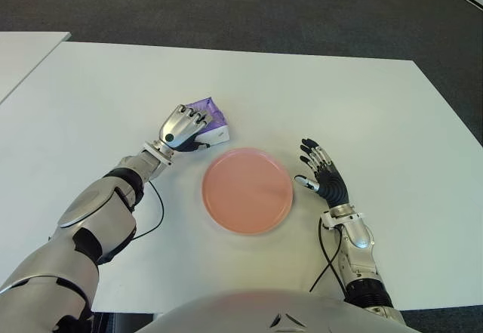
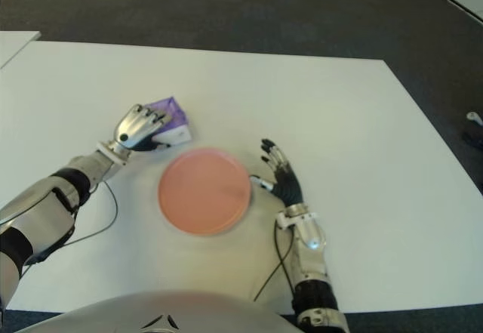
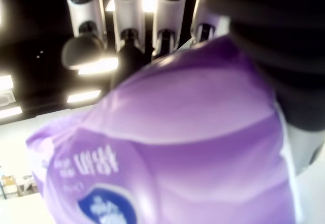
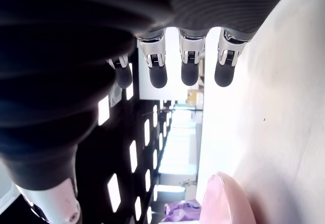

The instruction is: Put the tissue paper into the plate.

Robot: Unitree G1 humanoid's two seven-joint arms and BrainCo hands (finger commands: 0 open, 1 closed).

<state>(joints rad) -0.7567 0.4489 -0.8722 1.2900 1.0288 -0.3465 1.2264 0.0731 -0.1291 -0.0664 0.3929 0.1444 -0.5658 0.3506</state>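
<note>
A purple and white tissue pack lies on the white table, just beyond the far left rim of the pink plate. My left hand covers the pack from its near left side, fingers curled over its top. In the left wrist view the purple pack fills the space under the fingers. My right hand shows just right of the plate, fingers spread and holding nothing. The plate has nothing in it.
A second white table edge shows at the far left. Dark carpet lies beyond the table. Black cables run from both wrists over the tabletop near the plate.
</note>
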